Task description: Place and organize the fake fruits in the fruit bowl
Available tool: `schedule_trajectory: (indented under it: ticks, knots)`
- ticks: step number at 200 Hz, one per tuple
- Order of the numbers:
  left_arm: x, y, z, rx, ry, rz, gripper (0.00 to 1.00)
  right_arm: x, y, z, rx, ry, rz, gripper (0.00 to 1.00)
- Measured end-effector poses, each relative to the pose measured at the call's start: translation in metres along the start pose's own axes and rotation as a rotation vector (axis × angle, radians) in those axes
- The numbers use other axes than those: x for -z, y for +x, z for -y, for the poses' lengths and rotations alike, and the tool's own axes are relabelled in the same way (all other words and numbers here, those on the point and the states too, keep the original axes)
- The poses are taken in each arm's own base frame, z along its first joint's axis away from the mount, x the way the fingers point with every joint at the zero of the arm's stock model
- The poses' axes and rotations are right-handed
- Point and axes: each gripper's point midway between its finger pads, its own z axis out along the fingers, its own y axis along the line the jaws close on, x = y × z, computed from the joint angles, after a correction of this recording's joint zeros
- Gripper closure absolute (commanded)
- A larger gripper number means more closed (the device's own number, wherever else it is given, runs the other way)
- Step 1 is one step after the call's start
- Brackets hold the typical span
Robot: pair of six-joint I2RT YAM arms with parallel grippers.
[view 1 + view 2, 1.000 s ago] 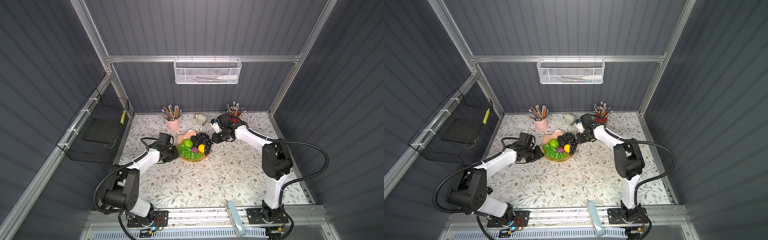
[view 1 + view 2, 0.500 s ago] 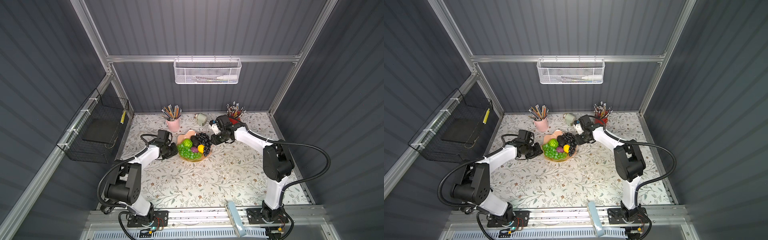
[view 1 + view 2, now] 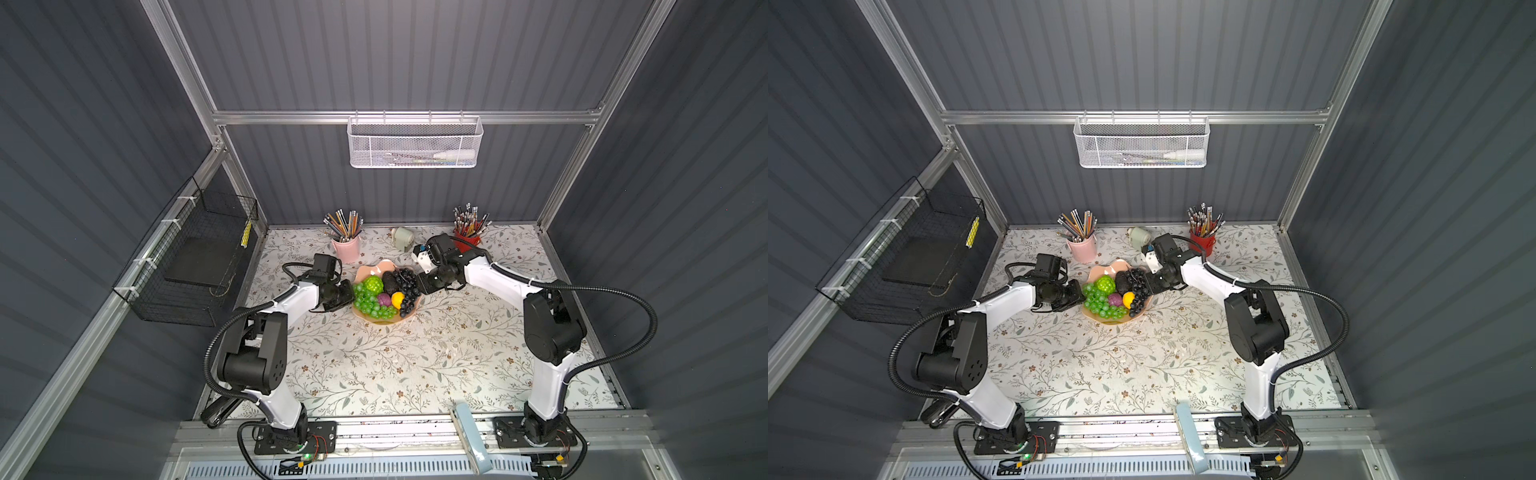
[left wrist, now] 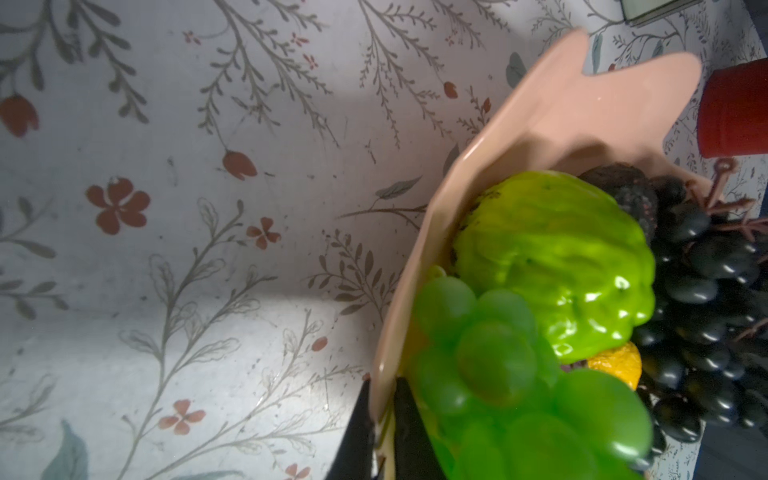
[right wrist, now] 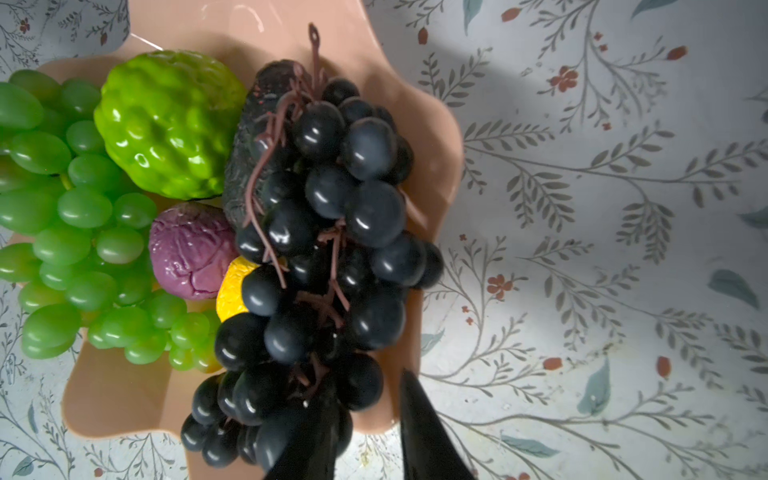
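All 6 fake fruits lie in the fruit bowl (image 3: 368,272) (image 5: 124,399), which stands on the flowered tabletop (image 3: 374,365) between the 2 arms. Inside the bowl, the green grapes (image 3: 368,301) (image 5: 83,208) fill the side toward the left arm. The bumpy green ball (image 3: 372,284) (image 5: 166,124) sits just behind them. The avocado (image 3: 390,281) (image 5: 249,166) is beside that ball. The purple ball (image 3: 384,299) (image 5: 191,249) and the yellow fruit (image 3: 397,298) (image 5: 232,291) touch in the bowl's middle. The dark grapes (image 3: 407,286) (image 5: 353,187) run along the side toward the right arm, and a few spill over the rim.

The left gripper (image 3: 349,293) (image 4: 384,380) is at the bowl's edge, with its 2 fingers (image 4: 361,436) pinched together on the rim. The right gripper (image 3: 420,286) (image 5: 365,386) is at the opposite edge. Its fingers stand apart, 1 among the dark grapes and 1 outside the rim, and I cannot tell whether they press.

A pink pencil cup (image 3: 347,249) and a red pencil cup (image 3: 467,241) stand behind the bowl.
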Motion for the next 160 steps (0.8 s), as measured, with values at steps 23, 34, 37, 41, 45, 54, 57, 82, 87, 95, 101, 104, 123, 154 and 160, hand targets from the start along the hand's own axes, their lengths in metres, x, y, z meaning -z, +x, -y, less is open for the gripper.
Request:
schedule_trajectory:
  ticks: [23, 34, 37, 41, 45, 54, 57, 82, 87, 95, 101, 104, 123, 154, 160]
  knots:
    - [-0.003, -0.005, 0.001, -0.013, 0.008, -0.004, 0.88, -0.005, 0.007, -0.007, -0.020, -0.033, -0.015, 0.73]
    - [-0.004, -0.007, 0.002, -0.020, 0.012, -0.004, 0.87, -0.006, 0.010, -0.009, -0.027, -0.043, -0.020, 0.73]
    - [-0.004, -0.008, 0.003, -0.022, 0.013, -0.004, 0.87, -0.006, 0.010, -0.010, -0.030, -0.045, -0.022, 0.73]
    - [-0.005, -0.009, 0.003, -0.024, 0.015, -0.005, 0.87, -0.006, 0.011, -0.011, -0.031, -0.048, -0.024, 0.73]
    - [-0.005, -0.010, 0.004, -0.026, 0.019, -0.006, 0.86, -0.007, 0.011, -0.011, -0.032, -0.049, -0.024, 0.73]
    - [-0.006, -0.012, 0.005, -0.031, 0.027, -0.008, 0.83, -0.007, 0.011, -0.013, -0.032, -0.051, -0.025, 0.73]
    - [-0.006, -0.012, 0.006, -0.032, 0.029, -0.009, 0.82, -0.007, 0.011, -0.014, -0.032, -0.051, -0.026, 0.73]
    - [-0.007, -0.013, 0.008, -0.045, 0.040, -0.018, 0.71, -0.007, 0.012, -0.014, -0.031, -0.046, -0.028, 0.68]
    - [-0.007, -0.012, 0.008, -0.046, 0.040, -0.021, 0.69, -0.007, 0.012, -0.014, -0.029, -0.043, -0.030, 0.67]
    - [-0.006, -0.012, 0.009, -0.052, 0.040, -0.025, 0.65, -0.006, 0.012, -0.013, -0.027, -0.036, -0.034, 0.66]
    - [-0.005, -0.012, 0.009, -0.056, 0.041, -0.027, 0.62, -0.004, 0.012, -0.013, -0.026, -0.031, -0.038, 0.65]
    - [-0.005, -0.013, 0.009, -0.053, 0.041, -0.028, 0.60, -0.003, 0.012, -0.012, -0.023, -0.029, -0.039, 0.65]
    - [-0.002, -0.015, 0.010, -0.063, 0.039, -0.029, 0.49, 0.005, 0.007, -0.010, -0.012, 0.002, -0.030, 0.63]
    - [0.002, -0.014, 0.009, -0.076, 0.022, -0.045, 0.36, 0.034, -0.001, -0.009, 0.018, 0.050, 0.008, 0.62]
    - [0.003, -0.013, 0.008, -0.076, 0.015, -0.050, 0.34, 0.039, -0.003, -0.010, 0.023, 0.054, 0.019, 0.62]
